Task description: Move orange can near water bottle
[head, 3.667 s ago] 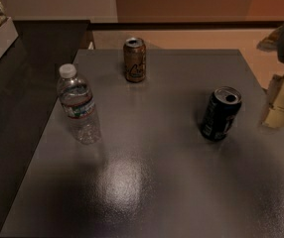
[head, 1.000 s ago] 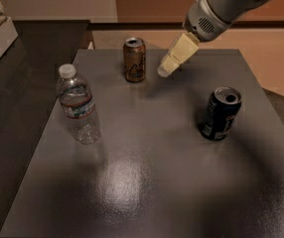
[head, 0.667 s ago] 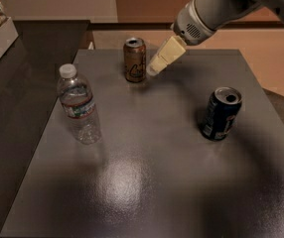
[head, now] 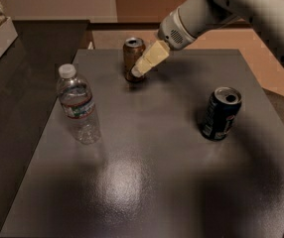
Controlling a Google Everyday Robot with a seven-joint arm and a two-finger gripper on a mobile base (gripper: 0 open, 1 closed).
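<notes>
My arm (head: 231, 6) reaches in from the upper right and slants down to the left over the far end of the grey table (head: 147, 192). My gripper (head: 138, 72) is angled low against the right side of the orange can (head: 131, 53), and I cannot tell whether my grip is released or clenched. The orange can stands upright near the table's far edge, right at my gripper's tip, apart from the water bottle (head: 77, 105) standing nearer on the left and well apart from the black can (head: 220, 114) on the right.
</notes>
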